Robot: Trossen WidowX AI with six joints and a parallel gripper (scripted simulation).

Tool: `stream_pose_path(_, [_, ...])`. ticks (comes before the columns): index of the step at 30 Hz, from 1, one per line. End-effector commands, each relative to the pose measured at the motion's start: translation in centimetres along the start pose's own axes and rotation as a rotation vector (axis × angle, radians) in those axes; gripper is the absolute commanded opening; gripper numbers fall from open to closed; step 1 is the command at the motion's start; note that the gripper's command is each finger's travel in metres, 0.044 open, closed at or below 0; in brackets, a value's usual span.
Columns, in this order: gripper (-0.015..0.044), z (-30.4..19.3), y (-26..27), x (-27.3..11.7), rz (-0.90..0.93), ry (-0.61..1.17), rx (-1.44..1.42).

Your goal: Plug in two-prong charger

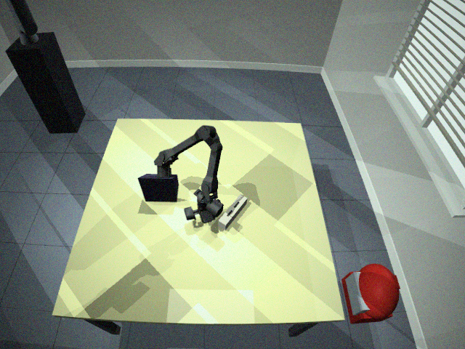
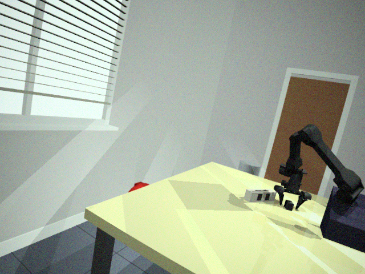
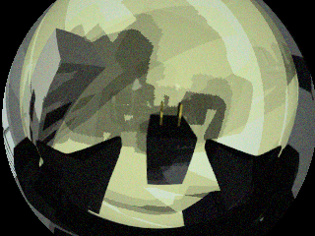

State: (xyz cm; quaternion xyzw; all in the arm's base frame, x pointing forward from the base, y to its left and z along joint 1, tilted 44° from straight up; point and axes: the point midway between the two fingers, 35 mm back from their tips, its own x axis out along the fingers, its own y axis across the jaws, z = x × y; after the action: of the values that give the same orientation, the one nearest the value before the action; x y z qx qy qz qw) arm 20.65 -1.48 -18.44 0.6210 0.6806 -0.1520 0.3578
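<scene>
The black charger (image 2: 288, 205) (image 3: 170, 152) lies on the table between the spread fingers, its two brass prongs pointing away from the gripper in the wrist view. My gripper (image 2: 288, 207) (image 3: 164, 144) is open around it, pointing down, with a gap on each side of the charger. In the top view the arm hides the charger. The pale power strip (image 1: 225, 219) (image 2: 252, 196) (image 3: 46, 66) lies close beside the gripper, at the left in the wrist view. Its dark outlets show on the side facing the exterior camera; both look empty.
The arm's dark base block (image 1: 159, 188) (image 2: 343, 224) stands on the yellow table (image 1: 210, 270) (image 2: 165, 224). The power strip is the nearest obstacle, right beside one finger. A red chair (image 1: 379, 291) stands off the table's corner.
</scene>
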Motion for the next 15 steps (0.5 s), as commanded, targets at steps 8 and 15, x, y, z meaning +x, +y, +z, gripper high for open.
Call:
stream_pose_path(8, [0.0151, 0.03, 0.02, -0.04, 0.001, -0.001, 0.0])
stream_pose_path(15, [0.0065, 0.03, 0.02, -0.04, 0.001, -0.001, 0.0])
